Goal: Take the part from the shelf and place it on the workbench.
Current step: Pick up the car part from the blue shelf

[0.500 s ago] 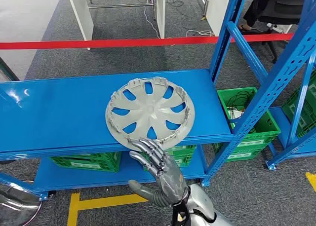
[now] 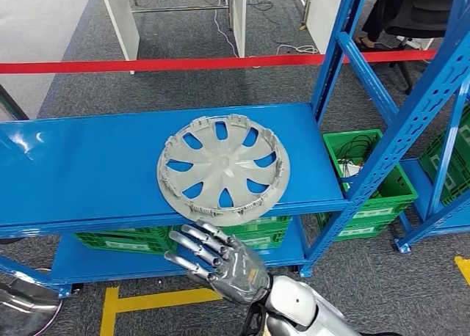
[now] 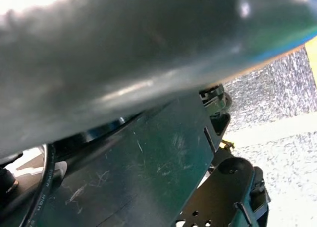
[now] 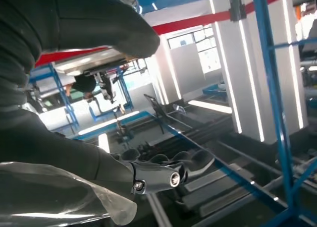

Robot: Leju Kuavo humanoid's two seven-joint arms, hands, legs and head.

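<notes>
Blue shelf point(image 2: 83, 167) carries the wheel cover point(image 2: 223, 167), untouched. Right hand point(image 2: 225, 261), fingers spread and empty, hovers below its near rim, apparently reaching; next, grip the rim.

Right hand point(image 4: 63, 113), grey ribbed cover, enters from the edge w/ thick grey thumb point(image 4: 108, 28) and darker fingers point(image 4: 157, 176) spread, holding nothing. Beyond: blue metal shelf uprights point(image 4: 275, 98), red tape line point(image 4: 209, 18), white pillars point(image 4: 239, 68). View's turned.
</notes>
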